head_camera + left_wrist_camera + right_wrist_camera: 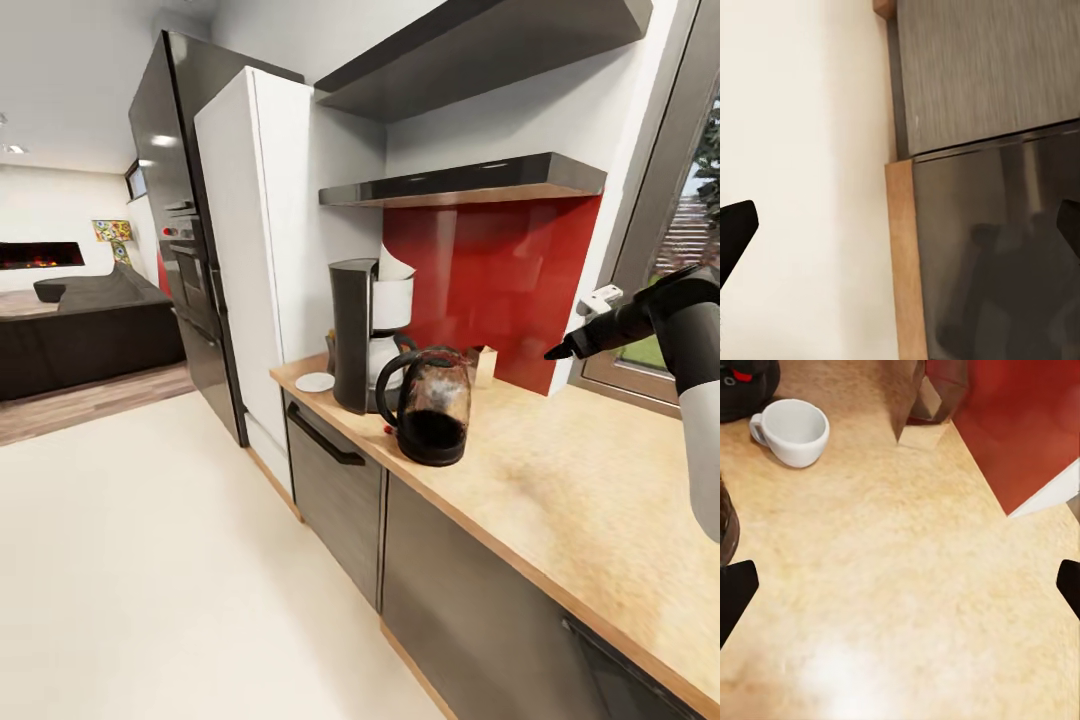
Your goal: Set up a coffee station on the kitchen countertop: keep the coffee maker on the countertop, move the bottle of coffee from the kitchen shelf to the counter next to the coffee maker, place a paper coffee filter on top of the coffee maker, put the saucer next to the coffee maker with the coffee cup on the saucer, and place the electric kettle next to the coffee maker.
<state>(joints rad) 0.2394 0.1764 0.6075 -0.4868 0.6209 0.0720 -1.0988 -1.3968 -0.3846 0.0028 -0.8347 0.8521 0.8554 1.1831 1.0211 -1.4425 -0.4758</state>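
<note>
Here, no words or brand names can be read on anything.

The coffee maker (365, 335) is tall and black with a white middle, and it stands at the far left end of the wooden countertop (580, 480). A white paper filter (393, 264) sticks up from its top. The electric kettle (430, 405) sits just beside it, on the near side. It is dark and see-through, with a black handle and base. A small white saucer (315, 382) lies on the counter to the left of the coffee maker. The white coffee cup (793, 431) stands on the bare counter, not on the saucer. A brown paper bag (922, 401) stands near the red wall (490, 275).

The right arm reaches out over the counter from the right, pointing toward the red wall. The right gripper (900, 585) is wide open and holds nothing.

The left gripper (900, 225) hangs low by the grey cabinet doors (982, 75) and the pale floor (802, 150). It is wide open too, with nothing in it.
</note>
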